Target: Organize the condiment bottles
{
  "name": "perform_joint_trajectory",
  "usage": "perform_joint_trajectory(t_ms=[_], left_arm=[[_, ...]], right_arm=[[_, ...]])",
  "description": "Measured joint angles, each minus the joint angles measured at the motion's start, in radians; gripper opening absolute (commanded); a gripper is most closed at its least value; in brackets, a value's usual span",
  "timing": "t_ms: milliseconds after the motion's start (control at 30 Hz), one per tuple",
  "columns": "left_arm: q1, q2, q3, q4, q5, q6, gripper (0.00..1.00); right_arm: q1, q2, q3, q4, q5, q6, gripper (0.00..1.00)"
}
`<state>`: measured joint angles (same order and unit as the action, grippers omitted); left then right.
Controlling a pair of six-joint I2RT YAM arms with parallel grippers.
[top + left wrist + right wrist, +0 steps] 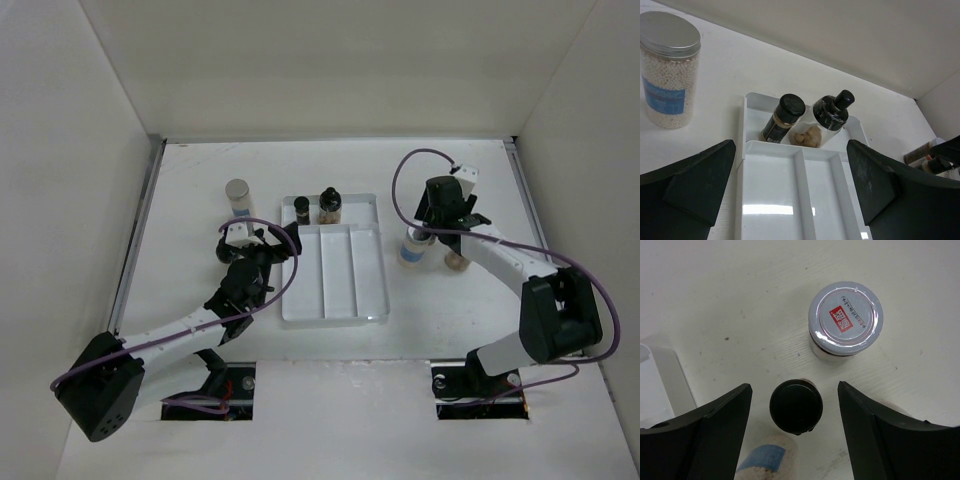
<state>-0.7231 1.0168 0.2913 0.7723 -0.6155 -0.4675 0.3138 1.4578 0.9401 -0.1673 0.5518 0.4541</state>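
A silver lid and blue label are shown on the white-beaded jar (670, 70). The tray (770, 185) is white. A red square is printed on the lavender cap (845, 317); the neighbouring cap (796, 406) is black.

- Tray (765, 192): glossy white plastic, catching reflections.
- Silver-capped bottle (670, 70): brushed metal lid, clear wall, probably plastic.
- Black-capped bottle (796, 406): smooth, faintly shiny cap.
- Bench (740, 300): matt white, lightly scuffed.
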Motion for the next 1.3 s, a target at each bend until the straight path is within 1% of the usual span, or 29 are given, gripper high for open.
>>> perform_joint_trajectory(t_ms=[100, 300, 467, 500, 633, 733, 833, 1167, 1200, 1267, 1300], left_arm=[[0.000, -0.001, 0.000, 0.000, 0.000, -0.001, 0.96], [0.000, -0.010, 0.000, -0.001, 0.002, -0.002, 0.96], [0.000, -0.013, 0.000, -0.001, 0.003, -0.002, 0.96], [0.000, -0.013, 0.000, 0.000, 0.003, -0.002, 0.96], [0.001, -0.013, 0.000, -0.001, 0.003, -0.004, 0.96], [0.002, -0.013, 0.000, 0.000, 0.003, -0.005, 0.96], [0.002, -0.013, 0.000, -0.001, 0.003, -0.005, 0.96], [0.002, -0.013, 0.000, -0.001, 0.003, -0.005, 0.96], [0.003, -0.013, 0.000, -0.001, 0.003, -0.005, 0.96], [0.003, -0.013, 0.000, -0.001, 0.003, -0.005, 0.96], [0.003, -0.013, 0.000, -0.001, 0.003, -0.005, 0.96]], right_arm=[[-0.017, 0.019, 0.000, 0.000, -0.033, 0.019, 0.72], [-0.040, 0.028, 0.000, 0.019, -0.085, 0.045, 0.64], [-0.052, 0.035, 0.000, 0.033, -0.108, 0.060, 0.64], [-0.053, 0.038, 0.000, 0.042, -0.111, 0.062, 0.62], [-0.058, 0.042, 0.000, 0.055, -0.123, 0.071, 0.48], [-0.058, 0.042, 0.000, 0.057, -0.131, 0.079, 0.43], [-0.058, 0.036, 0.000, 0.062, -0.135, 0.087, 0.40], [-0.058, -0.027, 0.000, 0.061, -0.136, 0.085, 0.40], [-0.058, -0.027, 0.000, 0.060, -0.136, 0.085, 0.42], [-0.058, -0.027, 0.000, 0.055, -0.132, 0.084, 0.54], [-0.058, -0.027, -0.001, 0.055, -0.126, 0.081, 0.55]])
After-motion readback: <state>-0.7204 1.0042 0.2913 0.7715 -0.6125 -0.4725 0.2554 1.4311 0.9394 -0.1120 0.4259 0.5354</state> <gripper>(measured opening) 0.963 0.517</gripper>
